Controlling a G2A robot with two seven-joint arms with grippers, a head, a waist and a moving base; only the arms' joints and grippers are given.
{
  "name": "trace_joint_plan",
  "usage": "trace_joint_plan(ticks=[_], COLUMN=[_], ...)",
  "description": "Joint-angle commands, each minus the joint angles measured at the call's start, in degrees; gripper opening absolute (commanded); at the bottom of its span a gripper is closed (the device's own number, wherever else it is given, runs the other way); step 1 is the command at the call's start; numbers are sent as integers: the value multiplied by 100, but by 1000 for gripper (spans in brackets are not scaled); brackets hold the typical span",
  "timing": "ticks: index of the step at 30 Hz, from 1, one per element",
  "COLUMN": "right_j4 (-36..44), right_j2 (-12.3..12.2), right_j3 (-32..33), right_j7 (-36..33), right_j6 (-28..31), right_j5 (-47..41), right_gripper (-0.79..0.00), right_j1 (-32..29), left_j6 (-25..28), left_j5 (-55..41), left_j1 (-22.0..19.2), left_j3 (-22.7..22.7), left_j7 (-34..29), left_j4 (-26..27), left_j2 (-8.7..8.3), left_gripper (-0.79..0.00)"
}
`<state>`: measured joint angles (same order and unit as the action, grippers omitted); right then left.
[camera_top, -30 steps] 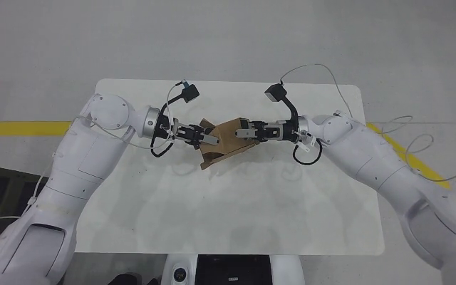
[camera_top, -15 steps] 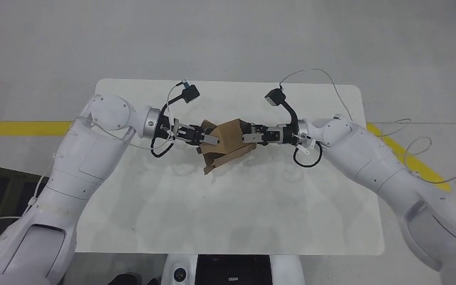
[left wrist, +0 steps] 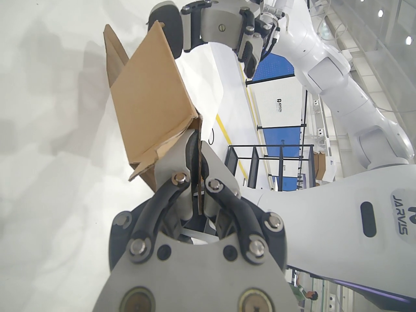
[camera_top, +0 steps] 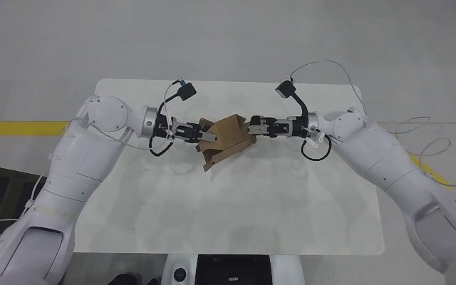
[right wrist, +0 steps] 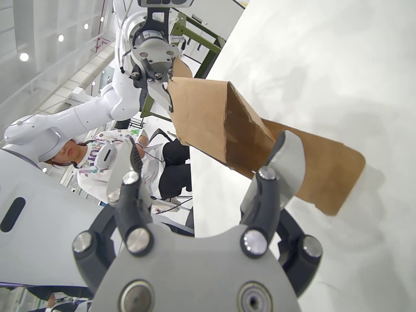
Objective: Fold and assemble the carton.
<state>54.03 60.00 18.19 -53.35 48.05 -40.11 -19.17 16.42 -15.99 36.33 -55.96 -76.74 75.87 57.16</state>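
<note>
The brown carton point(camera_top: 226, 139) is held half opened well above the white table point(camera_top: 285, 214), between both arms. My left gripper point(camera_top: 206, 135) is shut on a thin flap at the carton's left end; the left wrist view shows the cardboard edge pinched in that gripper point(left wrist: 197, 160), with the carton's panel point(left wrist: 149, 98) beyond it. At the carton's right end my right gripper point(camera_top: 251, 129) is open. In the right wrist view its fingers point(right wrist: 287, 154) are spread wide, one lying over the carton's point(right wrist: 201, 115) long flap. The left gripper point(right wrist: 162, 95) grips the left end.
The table's far edge lies close behind the carton. Bare tabletop point(camera_top: 235, 206) spreads out in front of it and to both sides. A yellow floor line point(camera_top: 32, 128) runs past the table's left side.
My right gripper has drawn back to the right, off the carton's panel, and now stands open. The carton has swung up into a more boxy shape. The left gripper keeps its hold.
</note>
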Motion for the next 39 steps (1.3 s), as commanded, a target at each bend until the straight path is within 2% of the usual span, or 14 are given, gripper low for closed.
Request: trace_joint_plan(ticks=[1, 2, 4, 8, 10, 18, 28, 39], right_j4=[112, 177, 369, 628, 650, 403, 209, 270], right_j2=[-62, -85, -110, -99, -69, 89, 259, 463], right_j3=[157, 210, 289, 383, 422, 557, 652, 665], right_j7=[-59, -115, -178, -234, -237, -270, -445, -584], right_j6=[107, 137, 110, 54, 51, 18, -157, -295], right_j5=[-34, -27, -20, 16, 39, 268, 451, 25], right_gripper=[-132, -175, -209, -234, -308, -391, -403, -400], right_j1=[-70, -106, -179, -314, -359, -381, -356, -479], left_j6=[4, 5, 11, 25, 24, 31, 20, 1], left_j5=[3, -4, -48, -126, -149, -231, -319, -300], left_j1=[-6, -8, -7, -11, -11, 16, 58, 64], left_j3=[-9, -12, -16, -1, 5, 20, -6, -28], left_j7=[-4, -8, -15, -58, -68, -174, -229, -222], left_j4=[-11, -14, -16, 22, 35, 111, 218, 203], left_j2=[-2, -2, 0, 7, 11, 11, 3, -4], left_gripper=[-785, -785, -785, -785, -785, -785, -785, -785])
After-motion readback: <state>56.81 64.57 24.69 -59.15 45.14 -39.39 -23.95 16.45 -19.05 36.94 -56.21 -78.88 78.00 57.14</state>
